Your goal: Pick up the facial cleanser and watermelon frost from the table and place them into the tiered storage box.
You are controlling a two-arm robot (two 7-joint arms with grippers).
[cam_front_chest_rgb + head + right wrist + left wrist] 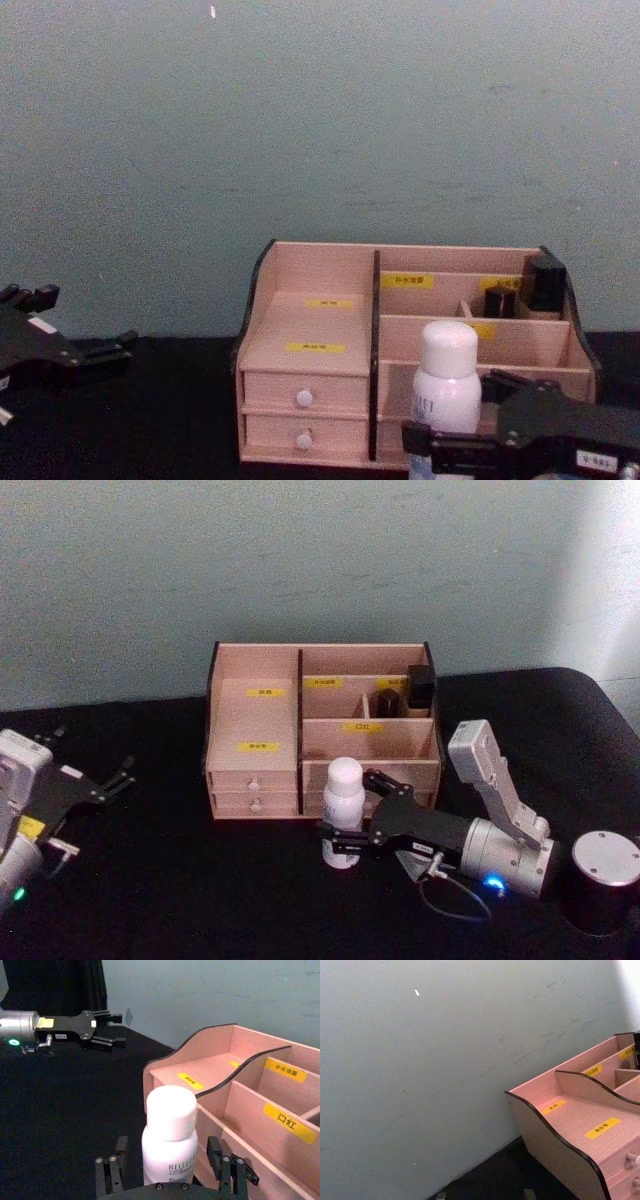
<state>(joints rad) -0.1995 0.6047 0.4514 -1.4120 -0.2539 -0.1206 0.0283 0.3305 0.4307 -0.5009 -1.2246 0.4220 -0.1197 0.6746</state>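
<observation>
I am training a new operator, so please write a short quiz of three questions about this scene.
1. Fill in: the left gripper, far left over the black table, has its fingers ___.
2. The right gripper has its fingers either side of: A) a white plastic bottle with a white cap B) a green mug C) a red cup.
3. True or false: the bottle lies inside the pale pink wooden storage box.
Key: 1 open; 2 A; 3 false.
</observation>
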